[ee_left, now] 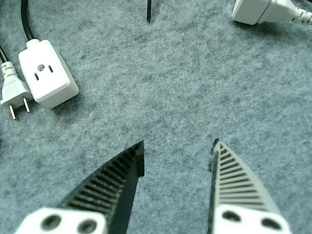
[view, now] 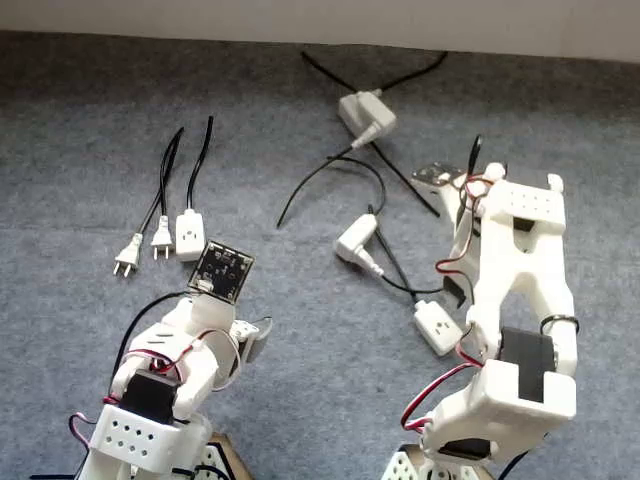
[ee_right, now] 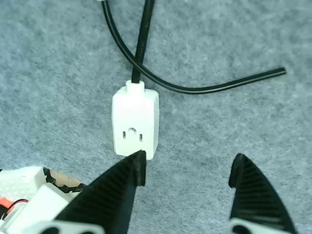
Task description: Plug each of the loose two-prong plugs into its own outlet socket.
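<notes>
My left claw (ee_left: 178, 146) is part open and my right claw (ee_right: 187, 165) open, both holding nothing. Just beside the outlet socket (ee_left: 48, 73) lies the nearest plug (ee_left: 14, 92), seemingly flat; I should pinch its body squarely, leaving the prongs free.

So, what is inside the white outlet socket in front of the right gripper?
Nothing: the outlet socket shows empty slots, only its black cord enters the back. One finger of the right gripper covers its near edge.

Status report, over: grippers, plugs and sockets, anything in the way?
Left gripper part open, empty, over grey carpet. Right gripper open, at a white outlet socket. White two-prong plug loose beside second white socket. Loose black cable crosses near right's socket.
</notes>
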